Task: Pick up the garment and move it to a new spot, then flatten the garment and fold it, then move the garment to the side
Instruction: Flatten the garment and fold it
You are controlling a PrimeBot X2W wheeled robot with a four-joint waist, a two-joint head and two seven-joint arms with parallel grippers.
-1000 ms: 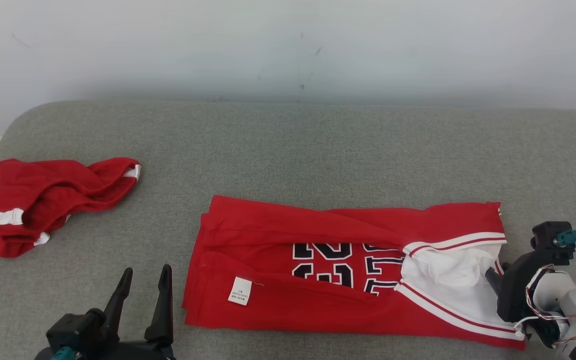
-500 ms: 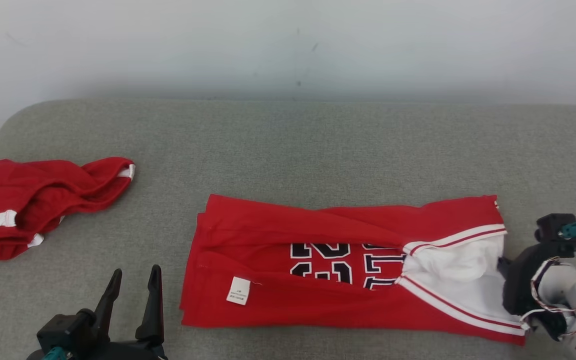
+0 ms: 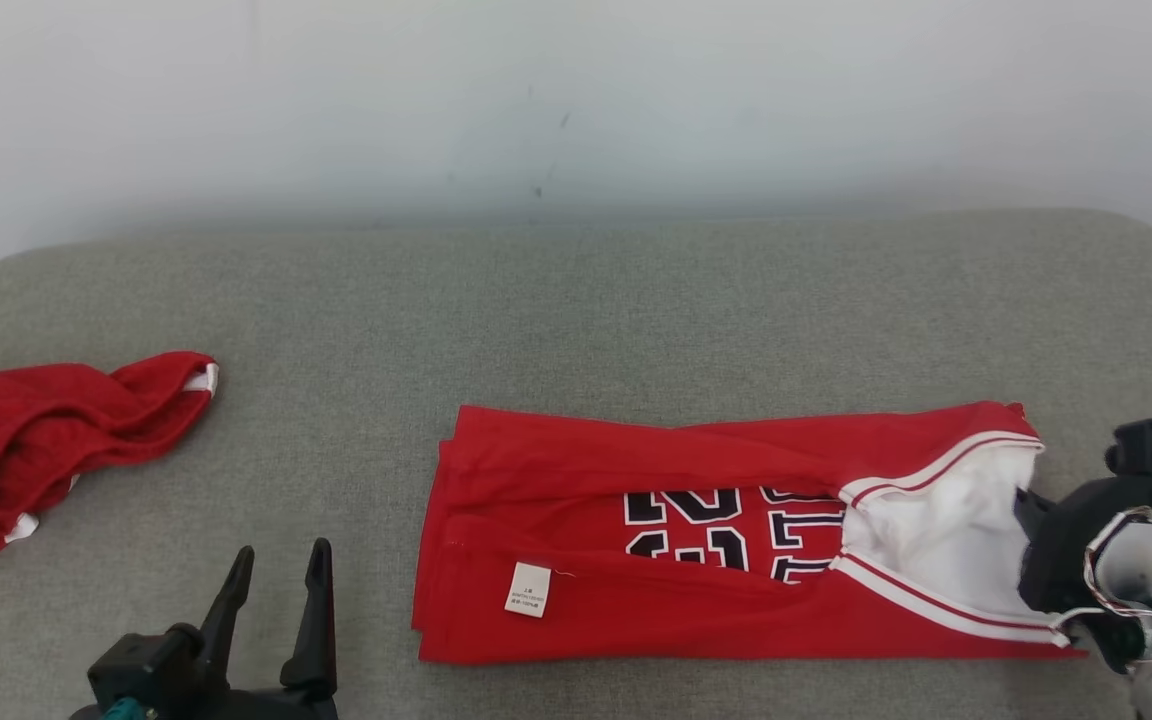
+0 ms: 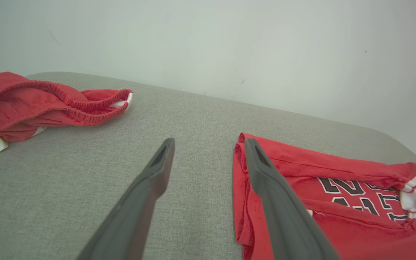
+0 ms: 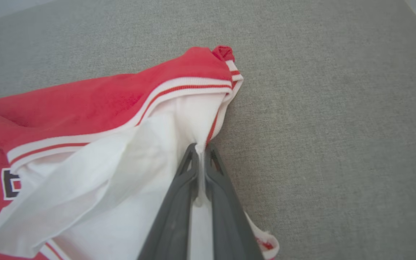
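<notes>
- We see the right gripper (image 5: 201,148) with its two dark fingers pressed together, pinching a thin fold of the jersey's white inner fabric (image 5: 128,173). In the head view it sits at the jersey's right end.
- The left gripper (image 3: 280,552) has its fingers spread wide and holds nothing. It sits at the lower left of the head view, over bare cushion, near the jersey's left edge but apart from it.
- The pale wall (image 3: 576,100) runs behind everything, with a few small dark marks on it.
- The grey cushion (image 3: 576,320) carries both pieces of clothing and has rounded corners at the far left and right.
- The red jersey (image 3: 586,470) lies lengthwise across the cushion's centre and right. Its long sides are folded inward, its left end is squared off, and its right end gapes open to show the white inside.
- A second red garment (image 3: 56,420) lies crumpled at the far left, well apart from the jersey. It has white bands and a gathered elastic edge.
- White trim with a red stripe (image 3: 936,465) borders the jersey's open end.
- Dark block numerals outlined in white (image 3: 716,525) show between the folded sides. The folds cover part of them, so we cannot read the number with certainty.
- A small white tag (image 3: 528,589) lies on the jersey's near fold toward its left end. It carries printed lines too small for us to read.
</notes>
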